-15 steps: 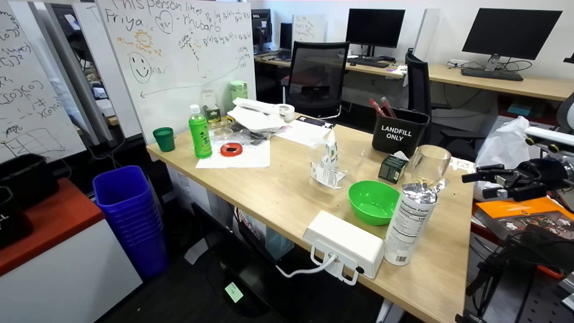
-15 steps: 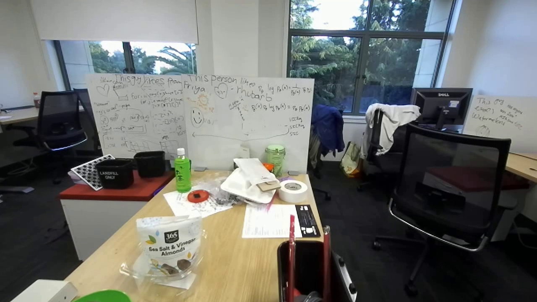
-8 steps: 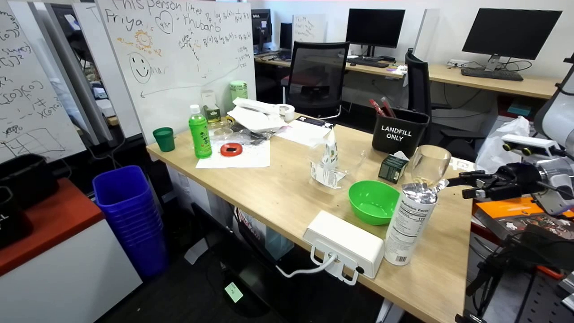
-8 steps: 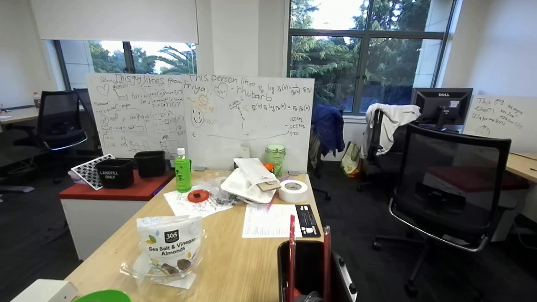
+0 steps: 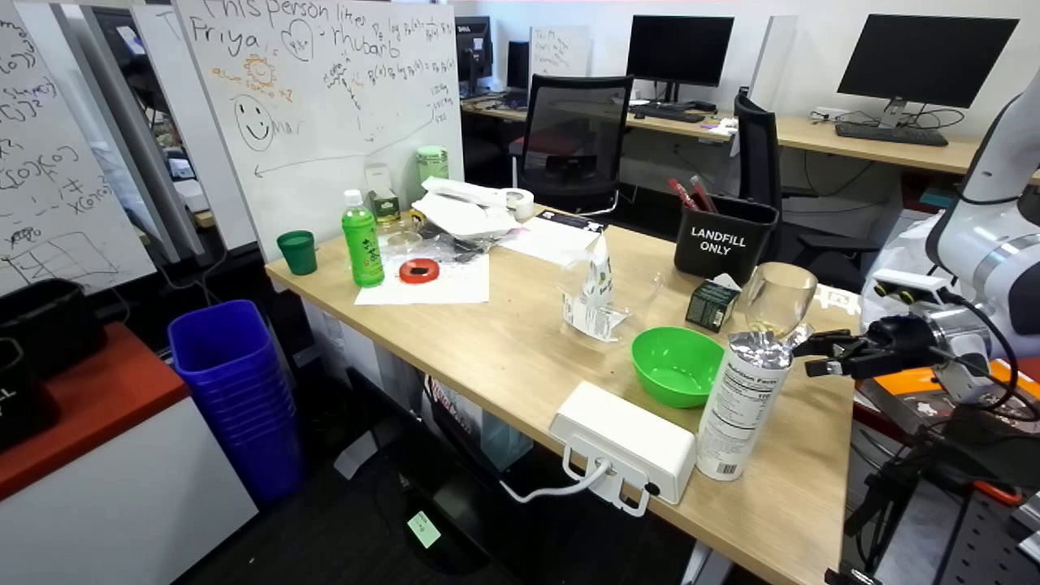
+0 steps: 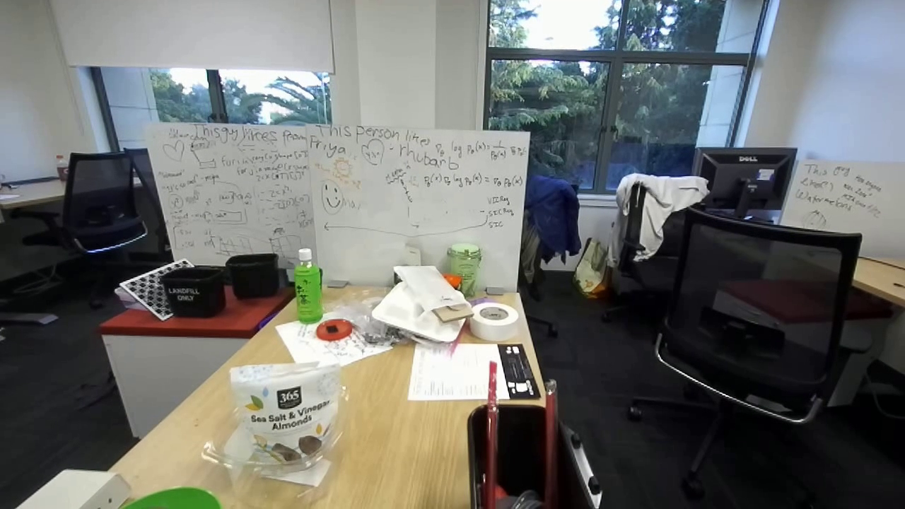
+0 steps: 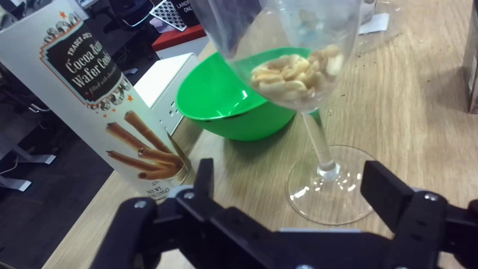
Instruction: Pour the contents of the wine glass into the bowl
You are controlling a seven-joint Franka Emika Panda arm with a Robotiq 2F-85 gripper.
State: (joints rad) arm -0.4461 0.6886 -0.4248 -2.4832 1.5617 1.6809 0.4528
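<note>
We see the wine glass, apparently holding nuts, just ahead of the wide-spread pincer, the green bowl farther ahead.

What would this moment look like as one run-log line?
gripper: open, holding nothing; wine glass: upright on table, nuts inside; green plastic bowl: looks empty; pour: not begun

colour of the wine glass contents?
Pale cream to tan; the nut-like contents show best in the wrist view.

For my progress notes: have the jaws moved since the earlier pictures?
Yes, in an exterior view the jaws have come nearer to the wine glass, whose place is unchanged.
</note>
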